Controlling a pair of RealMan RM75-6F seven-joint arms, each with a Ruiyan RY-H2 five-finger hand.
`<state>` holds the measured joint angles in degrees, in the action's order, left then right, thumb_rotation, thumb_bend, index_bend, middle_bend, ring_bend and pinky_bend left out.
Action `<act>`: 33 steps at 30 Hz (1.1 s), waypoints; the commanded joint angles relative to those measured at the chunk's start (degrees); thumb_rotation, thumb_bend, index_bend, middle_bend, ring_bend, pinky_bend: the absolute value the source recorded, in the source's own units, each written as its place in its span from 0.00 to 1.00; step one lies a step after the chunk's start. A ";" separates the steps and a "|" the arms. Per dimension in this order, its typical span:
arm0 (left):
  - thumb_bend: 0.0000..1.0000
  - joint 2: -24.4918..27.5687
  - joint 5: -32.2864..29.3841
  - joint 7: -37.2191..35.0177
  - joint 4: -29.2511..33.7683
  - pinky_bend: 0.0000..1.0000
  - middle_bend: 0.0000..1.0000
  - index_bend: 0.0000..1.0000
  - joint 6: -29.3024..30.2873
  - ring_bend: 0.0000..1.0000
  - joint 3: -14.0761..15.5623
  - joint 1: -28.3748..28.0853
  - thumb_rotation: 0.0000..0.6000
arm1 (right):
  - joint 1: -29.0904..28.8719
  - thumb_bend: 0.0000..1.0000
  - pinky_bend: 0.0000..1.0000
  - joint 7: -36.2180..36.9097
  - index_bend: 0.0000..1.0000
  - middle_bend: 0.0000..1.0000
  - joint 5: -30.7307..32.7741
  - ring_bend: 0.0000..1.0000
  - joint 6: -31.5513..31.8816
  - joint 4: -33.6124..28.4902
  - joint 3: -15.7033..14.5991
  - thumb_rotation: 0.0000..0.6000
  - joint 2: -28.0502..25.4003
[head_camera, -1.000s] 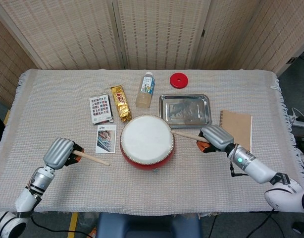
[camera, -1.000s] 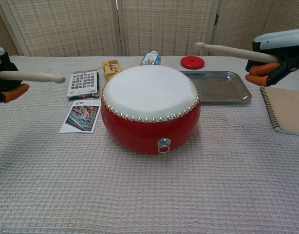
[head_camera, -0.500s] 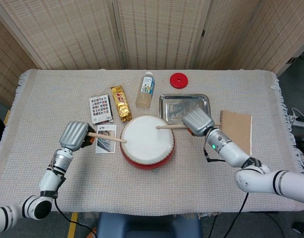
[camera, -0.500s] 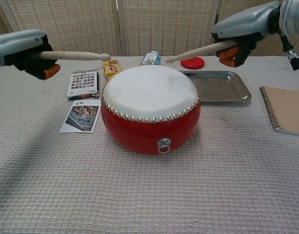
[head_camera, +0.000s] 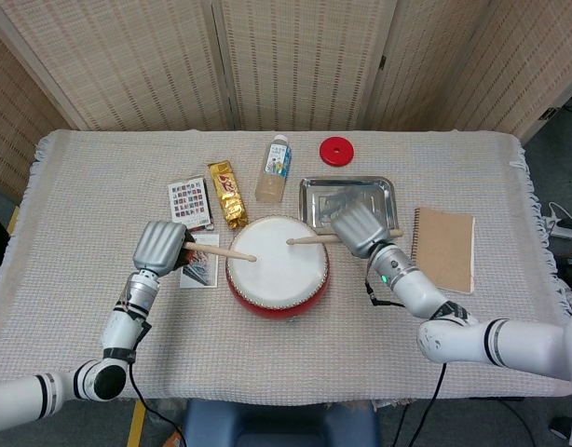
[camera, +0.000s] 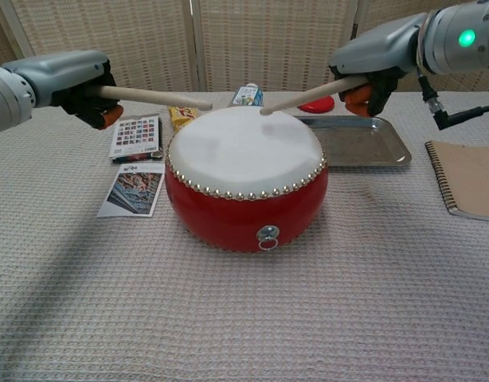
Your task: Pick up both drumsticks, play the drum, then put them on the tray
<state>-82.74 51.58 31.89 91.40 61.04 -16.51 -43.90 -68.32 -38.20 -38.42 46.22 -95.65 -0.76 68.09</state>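
Drum (head_camera: 277,264) on woven tablecloth (head_camera: 472,354), screens (head_camera: 295,56) behind

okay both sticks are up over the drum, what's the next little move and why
Probably bring the right drumstick down to strike the drumhead. The right hand holds it angled with the tip just above the skin, while the left hand holds the left drumstick nearly level.

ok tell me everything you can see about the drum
The drum is round and squat, with a glossy red body, a white skin on top ringed by metal studs, and a small metal ring handle on its front. It stands upright on the woven tablecloth, beside the tray. Both drumstick tips hang over the skin; contact is unclear.
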 commanded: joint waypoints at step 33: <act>0.58 -7.32 -2.40 10.13 -5.32 1.00 1.00 1.00 7.40 1.00 3.48 -3.16 1.00 | 1.94 0.62 1.00 5.14 1.00 1.00 -4.01 0.99 -2.49 -4.34 1.18 1.00 -2.42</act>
<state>-90.26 48.40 43.26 85.41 67.30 -12.64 -47.27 -66.02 -31.70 -43.47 44.61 -100.97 1.39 64.84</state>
